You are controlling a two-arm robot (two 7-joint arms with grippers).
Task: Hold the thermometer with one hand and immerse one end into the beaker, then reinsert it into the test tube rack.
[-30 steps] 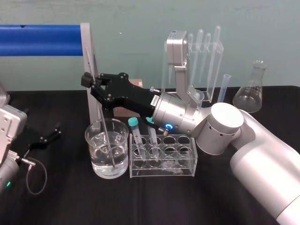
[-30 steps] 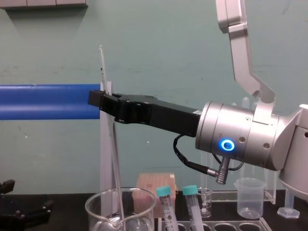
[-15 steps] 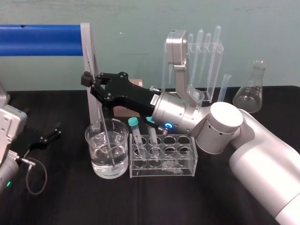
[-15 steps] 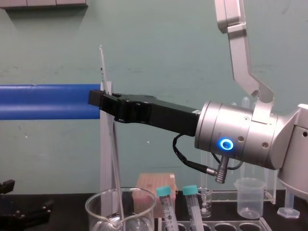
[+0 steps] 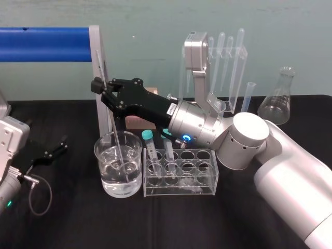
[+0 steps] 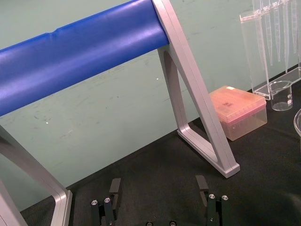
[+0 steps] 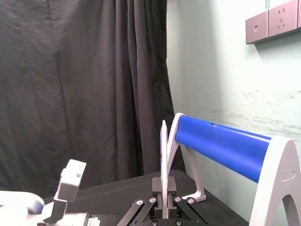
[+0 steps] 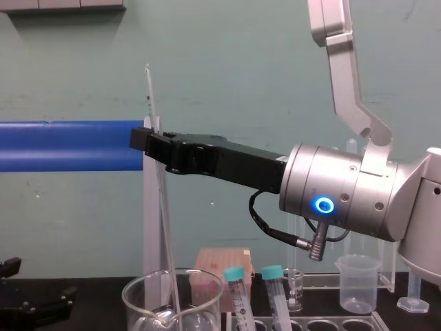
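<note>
My right gripper [image 5: 98, 85] is shut on the upper part of the thermometer [image 5: 116, 140], a long thin glass rod. The rod leans slightly, and its lower end dips into the water of the large clear beaker [image 5: 98, 155]. In the chest view the thermometer [image 8: 165, 234] runs from the right gripper [image 8: 148, 138] down inside the beaker [image 8: 131, 296]. In the right wrist view the rod [image 7: 163, 150] stands between the shut fingers. The test tube rack [image 5: 207, 179] stands just right of the beaker. My left gripper [image 5: 49, 152] hovers open above the black table at the far left.
Two teal-capped tubes [image 5: 148, 136] stand in the rack's left holes. Behind are a clear pipette stand [image 5: 228, 57], a conical flask [image 5: 277, 98], a pink box [image 6: 237, 110] and a small plastic beaker [image 8: 358, 283]. A blue bar on a grey frame [image 5: 46, 44] spans the back left.
The right gripper has moved slightly to the right with the thermometer, whose lower end stays in the beaker. The left arm has not moved.
</note>
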